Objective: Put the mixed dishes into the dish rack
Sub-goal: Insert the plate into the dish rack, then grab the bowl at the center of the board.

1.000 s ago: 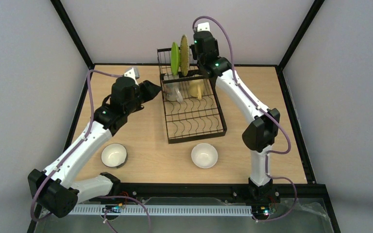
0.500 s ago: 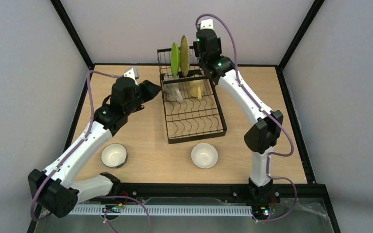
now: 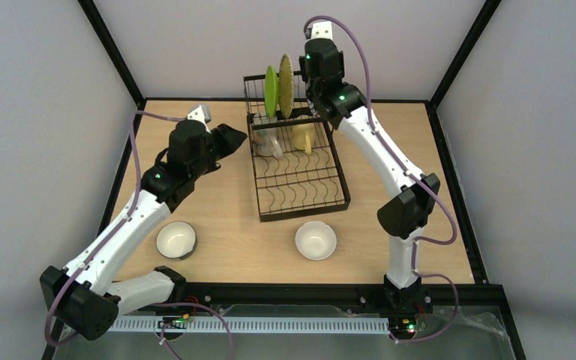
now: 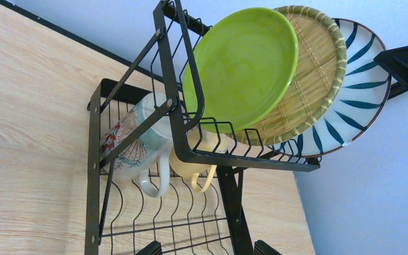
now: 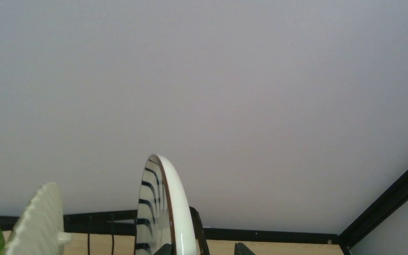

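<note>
The black wire dish rack [image 3: 300, 187] stands mid-table. In its raised basket the green plate [image 4: 241, 66], the woven bamboo plate [image 4: 316, 74] and the blue-striped plate [image 4: 361, 90] stand on edge. Below them lie a pale yellow mug [image 4: 196, 167] and a patterned mug [image 4: 138, 143]. My right gripper [image 5: 203, 249] is open at the rack's far right, its fingers straddling the striped plate's rim [image 5: 172, 207] with a gap on the right side. My left gripper [image 4: 207, 249] is open and empty, left of the rack. Two bowls [image 3: 176, 239] [image 3: 316, 240] rest on the table near the front.
The rack's flat lower tray [image 3: 304, 191] has bare wire slots. A black frame edges the table [image 3: 358, 179], with grey walls behind and at the sides. The right arm's elbow [image 3: 409, 206] stands right of the rack.
My right gripper's jaws have opened off the striped plate, which now stands in the basket, and that wrist has lifted slightly. The left arm has shifted a little.
</note>
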Controlling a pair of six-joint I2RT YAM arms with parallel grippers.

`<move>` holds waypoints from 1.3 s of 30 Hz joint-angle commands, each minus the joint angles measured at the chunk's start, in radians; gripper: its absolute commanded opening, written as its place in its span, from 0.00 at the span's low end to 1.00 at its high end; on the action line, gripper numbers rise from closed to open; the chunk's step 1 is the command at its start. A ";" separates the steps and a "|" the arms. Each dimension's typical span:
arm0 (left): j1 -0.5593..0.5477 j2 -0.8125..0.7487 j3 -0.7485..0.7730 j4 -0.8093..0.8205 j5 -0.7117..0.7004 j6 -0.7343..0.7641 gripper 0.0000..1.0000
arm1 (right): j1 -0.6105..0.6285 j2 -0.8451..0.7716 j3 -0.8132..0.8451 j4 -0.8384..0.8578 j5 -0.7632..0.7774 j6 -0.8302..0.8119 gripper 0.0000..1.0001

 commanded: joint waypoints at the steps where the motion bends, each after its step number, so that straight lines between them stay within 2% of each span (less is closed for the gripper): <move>1: 0.007 -0.041 0.060 -0.060 -0.044 0.021 0.99 | -0.005 -0.117 0.084 -0.014 0.057 0.036 0.63; 8: 0.007 -0.132 0.081 -0.153 -0.083 0.025 0.99 | -0.003 -0.255 0.036 -0.245 0.071 0.184 0.64; 15: 0.005 -0.259 -0.006 -0.215 -0.078 -0.024 0.99 | 0.000 -0.573 -0.323 -0.385 0.062 0.362 0.64; 19: -0.007 -0.309 -0.057 -0.241 -0.074 -0.037 0.99 | 0.000 -0.703 -0.445 -0.535 0.032 0.480 0.65; 24: -0.068 -0.310 -0.051 -0.313 -0.116 -0.026 0.99 | 0.000 -0.811 -0.673 -0.669 -0.120 0.678 0.65; 31: -0.169 -0.315 -0.067 -0.468 -0.198 -0.051 0.99 | 0.000 -1.022 -1.166 -0.532 -0.363 0.857 0.65; 35: -0.274 -0.319 -0.092 -0.556 -0.278 -0.096 0.99 | 0.000 -1.126 -1.315 -0.500 -0.460 0.897 0.65; 39: -0.337 -0.322 -0.139 -0.587 -0.307 -0.140 0.99 | 0.000 -1.172 -1.378 -0.470 -0.529 0.907 0.65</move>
